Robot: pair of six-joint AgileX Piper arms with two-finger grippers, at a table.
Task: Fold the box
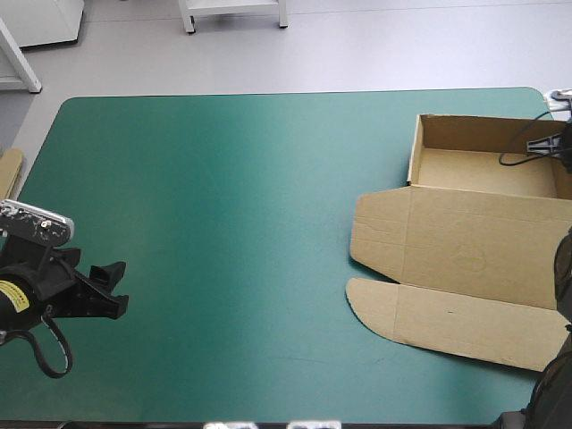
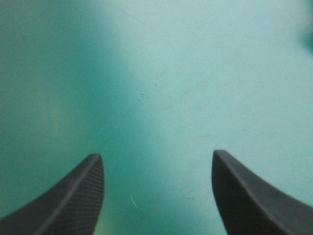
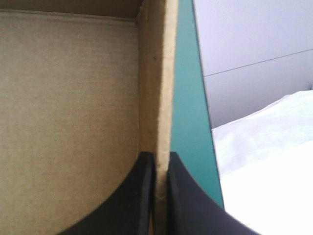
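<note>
box (image 1: 465, 232): tray walls up, lid flat; judged mostly done. right gripper (image 3: 160, 156): pinching tray wall. left gripper (image 2: 157, 155): wide, empty, over teal-green cover (image 1: 223, 223).

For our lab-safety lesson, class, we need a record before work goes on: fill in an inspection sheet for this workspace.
Surface: teal-green cover, bare on the left.
Job's things: box at the right, tray walls raised, lid flat.
Clutter: board edge at the table's left edge.
End effectors: left end effector open over bare cover; right end effector shut on a tray wall.
Cables: nothing stray seen.
Surroundings: white furniture on the floor beyond the table.
</note>
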